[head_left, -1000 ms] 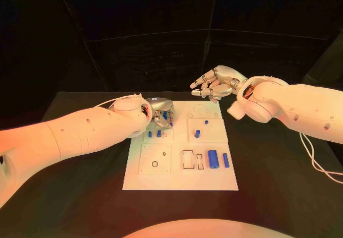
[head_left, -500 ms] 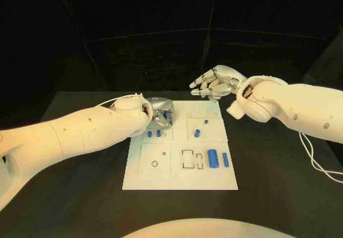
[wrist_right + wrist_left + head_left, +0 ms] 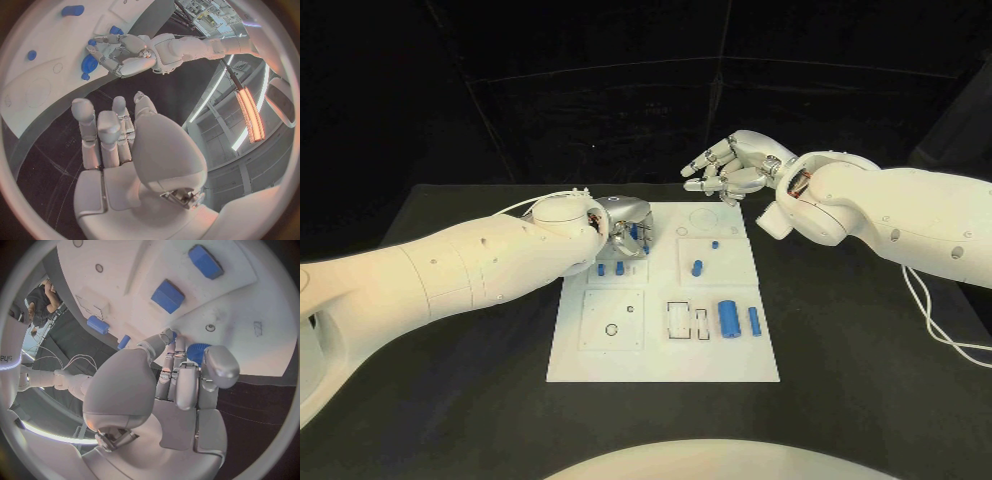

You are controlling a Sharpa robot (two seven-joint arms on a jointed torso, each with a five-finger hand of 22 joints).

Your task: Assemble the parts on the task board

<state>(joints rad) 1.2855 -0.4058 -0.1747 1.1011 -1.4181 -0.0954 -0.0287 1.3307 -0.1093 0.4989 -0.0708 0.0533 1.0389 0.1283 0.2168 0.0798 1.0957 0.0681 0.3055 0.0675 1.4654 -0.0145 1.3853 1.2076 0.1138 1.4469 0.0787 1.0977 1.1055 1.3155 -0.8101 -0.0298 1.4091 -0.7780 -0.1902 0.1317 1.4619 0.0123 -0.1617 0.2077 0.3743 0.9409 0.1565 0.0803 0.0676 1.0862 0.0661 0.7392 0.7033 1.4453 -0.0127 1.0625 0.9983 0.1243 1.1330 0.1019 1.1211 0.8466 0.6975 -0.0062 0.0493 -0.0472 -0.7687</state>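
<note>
Left hand (image 3: 625, 225) on task board (image 3: 661, 365), blue parts (image 3: 730, 318)

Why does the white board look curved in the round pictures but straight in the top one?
Left and right wrist views: fisheye lenses bend the task board's straight edges. Head view: an ordinary lens keeps the board straight-edged, brightly lit against a dark room.

Matt white task board (image 3: 666, 355), glossy metal robot hand (image 3: 626, 216)
</note>
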